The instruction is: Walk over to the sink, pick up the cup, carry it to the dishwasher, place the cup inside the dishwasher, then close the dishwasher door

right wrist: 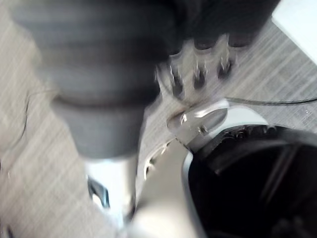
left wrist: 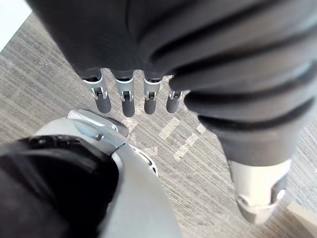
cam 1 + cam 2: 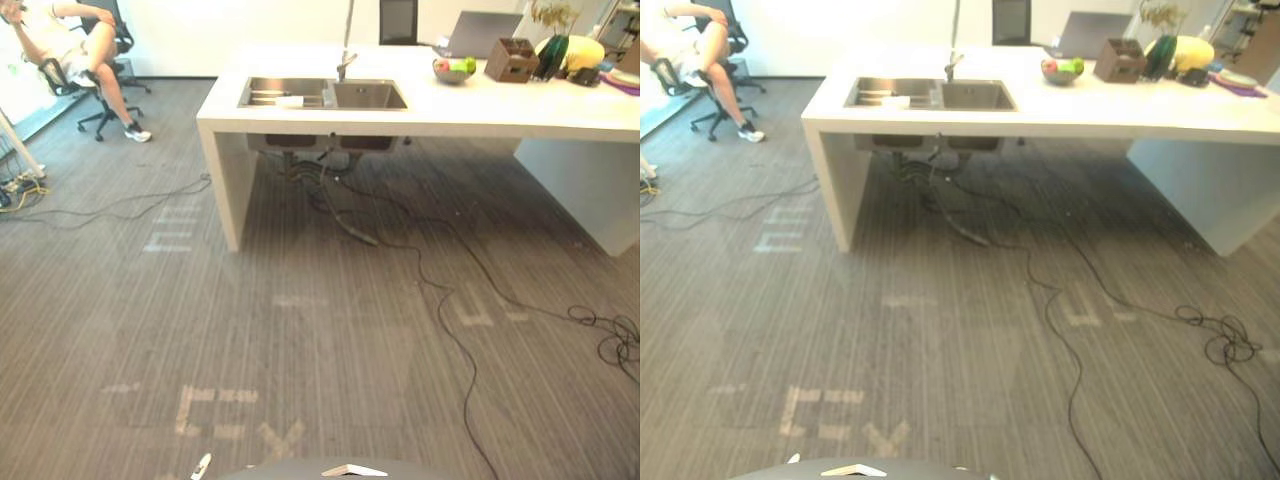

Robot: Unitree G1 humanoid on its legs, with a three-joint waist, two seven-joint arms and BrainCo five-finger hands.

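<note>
The task is at its very start: the robot stands on the carpeted floor (image 3: 300, 330) well apart from the sink (image 3: 370, 95), so the walk over is the step in hand. Picking up the cup, carrying it, loading the dishwasher and closing its door all seem left to do. The left hand (image 2: 126, 94) hangs over the floor with its fingers straight and side by side, the thumb apart, and nothing in it. The right hand (image 1: 198, 74) looks the same, fingers loose and empty, though its view is blurred. The cup is most likely the small pale thing (image 3: 290, 101) lying in the left basin, but it is too small to be sure. Counting what is there: one white surface (image 3: 470, 115) and one sink with two basins and one tap (image 3: 345, 65). To the right on the surface are one fruit bowl (image 3: 453, 70), one wooden box (image 3: 511, 60) and, farther back, one laptop (image 3: 485, 35). One person (image 3: 75, 50) sits on an office chair (image 3: 105, 15) at the far left. A second chair (image 3: 398, 20) stands behind the surface.
</note>
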